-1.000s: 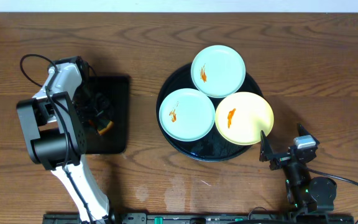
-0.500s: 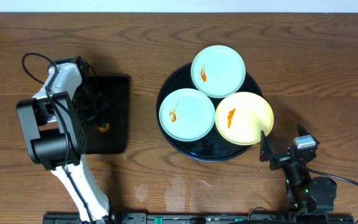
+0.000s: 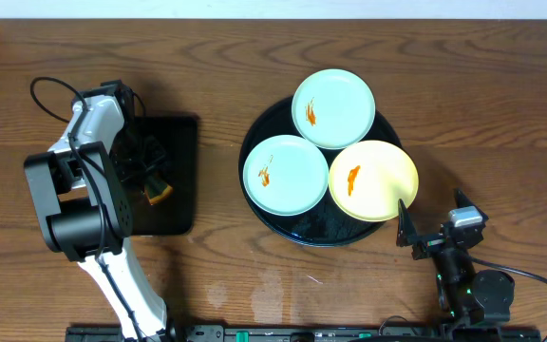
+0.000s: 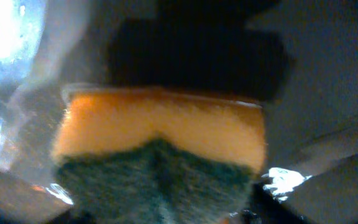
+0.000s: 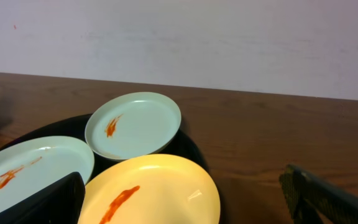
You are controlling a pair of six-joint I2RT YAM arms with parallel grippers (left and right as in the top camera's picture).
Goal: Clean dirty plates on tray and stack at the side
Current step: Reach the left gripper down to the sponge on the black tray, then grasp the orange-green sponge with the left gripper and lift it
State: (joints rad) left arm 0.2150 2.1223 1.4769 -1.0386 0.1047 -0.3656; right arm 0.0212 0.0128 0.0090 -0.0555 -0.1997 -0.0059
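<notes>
Three plates lie on the round black tray (image 3: 321,236): a mint-blue plate (image 3: 333,95) at the back, a mint-blue plate (image 3: 286,174) at the left and a yellow plate (image 3: 373,180) at the right. Each has an orange smear. My left gripper (image 3: 150,185) is down over the rectangular black tray and is closing on an orange and green sponge (image 3: 158,193), which fills the left wrist view (image 4: 166,130). My right gripper (image 3: 433,226) is open and empty, just right of the yellow plate (image 5: 160,186); its fingers (image 5: 185,205) are spread wide.
The rectangular black tray (image 3: 174,142) lies at the left under the left arm. The right wrist view shows the back mint plate (image 5: 135,124), the left mint plate (image 5: 30,165) and the round tray's rim (image 5: 191,143). A white wall runs behind the table.
My left gripper has shifted slightly over the rectangular tray; the sponge was mostly hidden half a second ago and shows again now. The plates and the right arm have not moved.
</notes>
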